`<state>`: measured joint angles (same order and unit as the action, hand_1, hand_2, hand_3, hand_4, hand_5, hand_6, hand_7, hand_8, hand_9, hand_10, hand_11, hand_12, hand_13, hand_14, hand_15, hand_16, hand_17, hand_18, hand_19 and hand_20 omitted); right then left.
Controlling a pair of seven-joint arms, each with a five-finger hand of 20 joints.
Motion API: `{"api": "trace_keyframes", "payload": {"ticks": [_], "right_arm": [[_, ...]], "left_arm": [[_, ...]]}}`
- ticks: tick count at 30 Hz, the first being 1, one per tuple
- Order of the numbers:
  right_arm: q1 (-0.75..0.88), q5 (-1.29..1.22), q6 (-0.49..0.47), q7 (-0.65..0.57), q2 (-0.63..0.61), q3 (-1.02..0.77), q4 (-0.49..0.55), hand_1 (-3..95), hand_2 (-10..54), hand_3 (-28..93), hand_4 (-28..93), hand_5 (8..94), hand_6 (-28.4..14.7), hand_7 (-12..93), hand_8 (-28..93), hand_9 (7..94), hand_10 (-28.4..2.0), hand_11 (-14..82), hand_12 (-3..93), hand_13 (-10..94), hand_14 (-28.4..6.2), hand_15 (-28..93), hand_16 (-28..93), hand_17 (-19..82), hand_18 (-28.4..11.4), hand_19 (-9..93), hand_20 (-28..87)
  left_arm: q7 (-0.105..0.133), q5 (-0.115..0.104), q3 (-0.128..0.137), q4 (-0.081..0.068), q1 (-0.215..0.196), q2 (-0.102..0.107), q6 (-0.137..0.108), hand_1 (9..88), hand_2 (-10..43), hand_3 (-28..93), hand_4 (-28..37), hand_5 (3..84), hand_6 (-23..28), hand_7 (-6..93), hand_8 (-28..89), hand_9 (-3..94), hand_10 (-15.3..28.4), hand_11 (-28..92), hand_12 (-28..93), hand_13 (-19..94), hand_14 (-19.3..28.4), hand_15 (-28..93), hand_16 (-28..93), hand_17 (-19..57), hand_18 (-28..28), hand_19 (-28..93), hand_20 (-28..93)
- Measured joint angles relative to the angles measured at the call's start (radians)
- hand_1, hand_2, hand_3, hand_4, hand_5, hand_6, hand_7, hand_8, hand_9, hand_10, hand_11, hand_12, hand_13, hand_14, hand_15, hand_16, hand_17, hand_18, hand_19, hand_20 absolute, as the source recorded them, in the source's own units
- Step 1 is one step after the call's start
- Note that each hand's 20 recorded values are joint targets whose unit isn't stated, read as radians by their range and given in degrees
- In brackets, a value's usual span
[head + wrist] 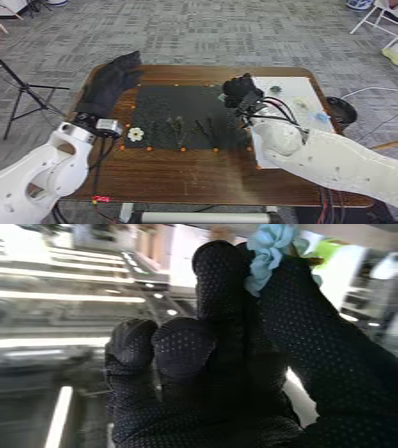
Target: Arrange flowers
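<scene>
My left hand (114, 80) is at the table's left side, its fingers straight. My right hand (238, 91) is between the black mat (164, 97) and the white board (293, 82). In the right wrist view, my right hand (222, 349) pinches a pale blue flower (266, 249) between thumb and fingers. A white flower (135, 134) lies at the mat's near left corner. Dark stems (178, 130) lie on the mat's near half. On the board are a dark green piece (276, 89), a pale piece (300, 103) and a light blue flower (322, 117).
Orange markers (183, 149) line the mat's edges. A black round object (345, 111) is beside the table's right edge. Dark cables run near both wrists. The brown tabletop (195, 175) extends in front of the mat, and a tripod (25, 87) stands left of the table.
</scene>
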<state>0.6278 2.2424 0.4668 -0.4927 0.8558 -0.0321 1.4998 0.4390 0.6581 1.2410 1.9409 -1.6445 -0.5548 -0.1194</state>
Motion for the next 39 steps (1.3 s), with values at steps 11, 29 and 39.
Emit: {"api": "trace_keyframes", "payload": {"ticks": [11, 29, 39], "right_arm": [[-0.157, -0.044, -0.046, 0.054, 0.344, 0.146, -0.2, 46.0, -9.1, 83, -26, 73.3, 2.7, 41, -1, 80.6, -6.9, 22.4, 49.9, 64, -8.2, 83, 31, 30, -21.1, 87, 56], [-0.119, -0.037, -0.066, 0.028, 0.47, 0.183, -0.208, 45.9, -9.2, 83, -26, 73.3, 3.1, 42, -2, 80.6, -6.8, 22.3, 49.7, 64, -8.2, 83, 31, 30, -21.1, 87, 56], [-0.106, -0.006, -0.032, -0.052, 0.515, 0.208, -0.267, 46.1, -9.1, 83, -26, 73.3, 3.2, 41, -2, 80.4, -6.9, 21.9, 49.6, 64, -8.8, 83, 31, 30, -21.5, 87, 56]], "left_arm": [[0.087, -0.007, -0.063, 0.008, 0.16, 0.041, -0.023, 25.5, -2.3, 69, -25.7, 31.3, 3.0, 18.2, -8, 24.3, 11.3, 20, 19, 20, 13.8, 30, 5, -8.5, 19.6, 38, 14], [0.093, -0.008, -0.134, -0.007, 0.241, 0.033, -0.008, 25.4, -2.3, 69, -25.6, 31.2, 2.9, 18.0, -8, 24.2, 11.2, 19, 19, 20, 13.7, 29, 6, -8.9, 19.8, 38, 14], [0.093, -0.008, -0.193, -0.029, 0.307, 0.018, 0.015, 25.3, -2.4, 69, -25.6, 31.2, 2.9, 17.8, -8, 24.2, 11.2, 19, 19, 20, 13.7, 29, 6, -9.0, 19.9, 38, 14]]}}
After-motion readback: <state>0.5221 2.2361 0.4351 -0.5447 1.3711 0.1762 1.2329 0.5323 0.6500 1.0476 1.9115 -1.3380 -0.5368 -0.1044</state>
